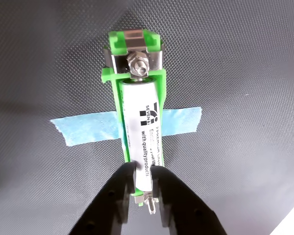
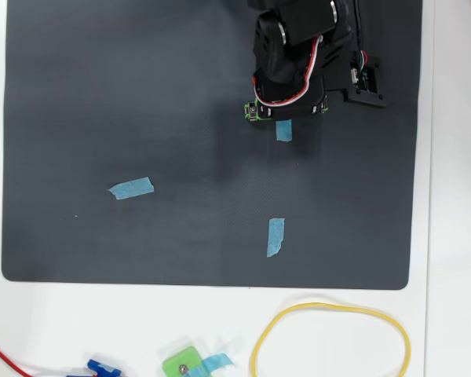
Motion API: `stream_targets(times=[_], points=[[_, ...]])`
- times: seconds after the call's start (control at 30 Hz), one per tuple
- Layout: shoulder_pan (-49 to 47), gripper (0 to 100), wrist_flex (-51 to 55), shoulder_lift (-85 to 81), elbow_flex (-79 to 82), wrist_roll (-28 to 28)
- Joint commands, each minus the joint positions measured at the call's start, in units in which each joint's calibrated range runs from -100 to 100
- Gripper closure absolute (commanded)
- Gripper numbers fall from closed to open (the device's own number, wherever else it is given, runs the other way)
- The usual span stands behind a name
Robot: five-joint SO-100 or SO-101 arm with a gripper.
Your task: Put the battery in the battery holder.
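A dark grey mat [image 2: 141,102] covers most of a white table [image 2: 455,314] in the overhead view; taking the battery holder [image 2: 255,111] as the landmark, a loose strip of blue tape [image 2: 131,188] lies on the mat well to its left and lower, and a second, upright strip [image 2: 275,237] lies well below it; off the mat, on the bare table far below the holder, sit a blue connector with a red wire [image 2: 102,367], a small squarish green block [image 2: 183,364] with one screw and a scrap of tape, and, further right, a yellow rubber band [image 2: 330,342] in a wide loop; the arm [image 2: 306,47] covers most of the holder from above, so that only its green ends and a stub of its own tape [image 2: 283,130] show.

In the wrist view the holder [image 1: 159,83] stands lengthwise on the mat [image 1: 49,58], blue tape [image 1: 85,128] running out from under its middle to the left and right [image 1: 183,120]; a silver screw and nut [image 1: 137,62] sit at its far end, another screw [image 1: 149,200] at its near end; the battery [image 1: 142,132] lies inside the holder, its far tip just beside the far screw, black print along its side; the pincer [image 1: 143,178] enters from the bottom edge, its black fingers [image 1: 118,196] pressed on the near end of the battery from the left and right, grasping it.
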Motion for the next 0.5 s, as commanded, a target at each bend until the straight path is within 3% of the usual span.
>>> stream_targets(times=[0.0,0.33,0.47], points=[[1.37,100,0.23,-0.21,-1.85,3.12],[1.27,100,0.23,7.46,-2.82,3.33],[1.16,100,0.23,-5.07,4.05,6.2]])
